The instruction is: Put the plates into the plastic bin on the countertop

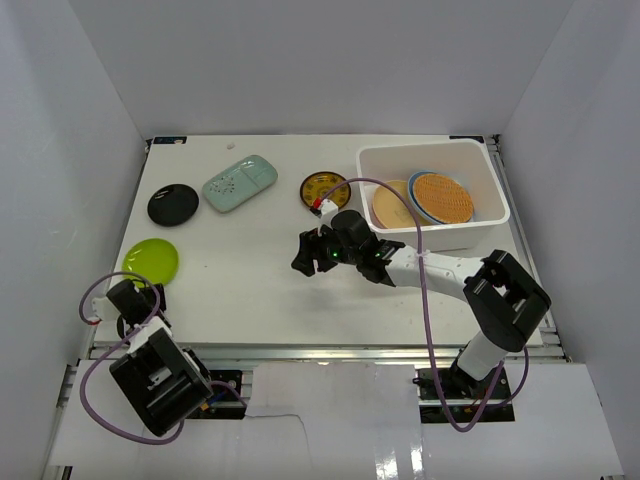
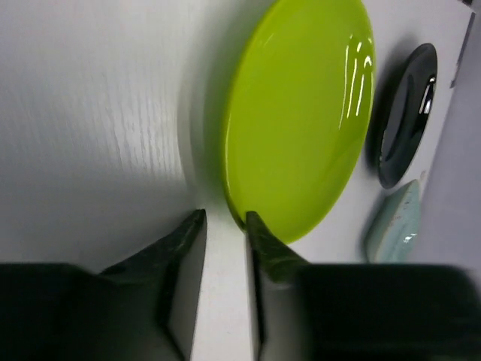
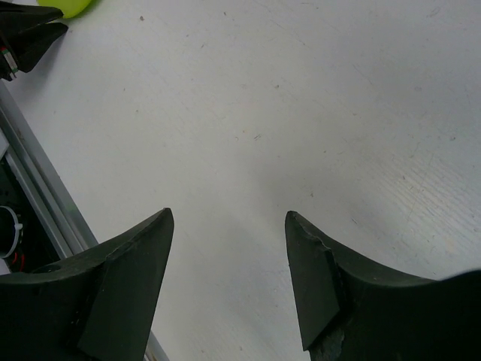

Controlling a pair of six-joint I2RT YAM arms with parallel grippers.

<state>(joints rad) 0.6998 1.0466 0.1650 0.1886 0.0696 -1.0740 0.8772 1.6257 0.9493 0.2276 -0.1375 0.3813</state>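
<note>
Left pincer (image 2: 224, 218) sits low over the white countertop (image 1: 250, 290), its two fingers a narrow gap apart with nothing between them. One fingertip is right at the near rim of the lime green plate (image 2: 301, 120); whether it touches cannot be told. Right pincer (image 3: 229, 218) hovers over bare countertop near the middle, its two fingers spread wide and empty.

Seven plates are visible. Four lie flat on the countertop. The lime green plate is at the front left, with the black plate (image 1: 173, 205) behind it. To the right of the black one is the mint-green dish (image 1: 240, 183), a rounded rectangle with dots. A small yellow-and-dark plate (image 1: 323, 190) lies just left of the bin and is partly crossed by a purple cable (image 1: 424, 300).

One white plastic bin (image 1: 440, 235) stands at the far right of the countertop. Three plates show inside it: a tan plate (image 1: 388, 208), and a woven-look orange plate (image 1: 442, 197) overlapping it and resting on a blue plate (image 1: 414, 188), of which only the rim shows.
</note>
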